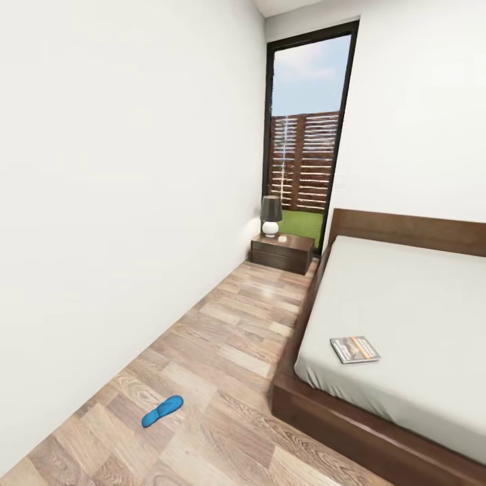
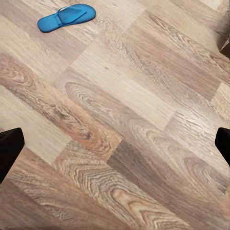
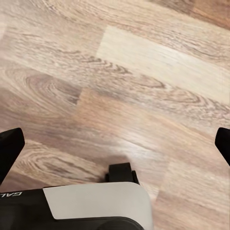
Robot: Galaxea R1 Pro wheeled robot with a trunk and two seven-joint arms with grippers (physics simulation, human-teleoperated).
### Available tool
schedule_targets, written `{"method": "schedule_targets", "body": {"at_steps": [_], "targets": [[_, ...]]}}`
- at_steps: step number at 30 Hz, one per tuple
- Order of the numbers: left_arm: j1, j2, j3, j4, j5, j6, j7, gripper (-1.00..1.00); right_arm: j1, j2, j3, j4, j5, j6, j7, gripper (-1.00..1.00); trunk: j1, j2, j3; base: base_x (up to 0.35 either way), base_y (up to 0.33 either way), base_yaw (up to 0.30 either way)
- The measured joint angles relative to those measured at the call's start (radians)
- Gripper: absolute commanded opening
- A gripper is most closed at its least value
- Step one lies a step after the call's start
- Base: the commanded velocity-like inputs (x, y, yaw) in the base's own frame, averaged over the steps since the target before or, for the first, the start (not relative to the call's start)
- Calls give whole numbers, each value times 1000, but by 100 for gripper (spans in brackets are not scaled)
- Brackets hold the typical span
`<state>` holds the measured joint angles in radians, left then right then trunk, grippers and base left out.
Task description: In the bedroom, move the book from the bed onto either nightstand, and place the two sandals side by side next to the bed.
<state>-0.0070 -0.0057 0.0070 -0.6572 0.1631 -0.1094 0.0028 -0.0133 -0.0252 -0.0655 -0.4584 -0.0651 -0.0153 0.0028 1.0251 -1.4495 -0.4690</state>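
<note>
Nothing on the task list looks done yet, going by how things lie. Biggest thing first: the bed (image 1: 405, 304) takes up the right side of the bedroom, dark frame, grey mattress, headboard against the far wall. The book (image 1: 355, 349) is lying flat on the mattress close to the near-left corner, so that one's untouched. Over by the window (image 1: 307, 128) sits the nightstand (image 1: 283, 252), tucked between the left wall and the head of the bed, with a small lamp (image 1: 271, 214) on top — there's bare top surface beside the lamp, which I'd guess is enough for a thin paperback.

Only one sandal (image 1: 163, 410) shows, alone on the floor (image 1: 229, 337) nearer the left wall than the bed frame; the left wrist camera also catches it (image 2: 66, 17), strap side up. Can't say where the second one is.

Room to move: the strip of floor between wall and bed is narrowish and runs straight to the nightstand, with only the sandal in it. The wooden bed edge sticks out past the mattress at floor level, so I'd watch the base there.

Grippers: the left gripper (image 2: 115, 141) and right gripper (image 3: 115, 141) each show dark fingertips at the far sides of their wrist views — spread wide apart, nothing held, just floor underneath.
</note>
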Motion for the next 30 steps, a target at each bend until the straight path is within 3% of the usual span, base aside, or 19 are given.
{"method": "schedule_targets", "body": {"at_steps": [30], "targets": [[0, 0, 1, 0, 0, 0, 0, 100, 0, 1, 0, 1, 0, 0, -4, 100, 0, 0, 0, 0, 0, 293]]}}
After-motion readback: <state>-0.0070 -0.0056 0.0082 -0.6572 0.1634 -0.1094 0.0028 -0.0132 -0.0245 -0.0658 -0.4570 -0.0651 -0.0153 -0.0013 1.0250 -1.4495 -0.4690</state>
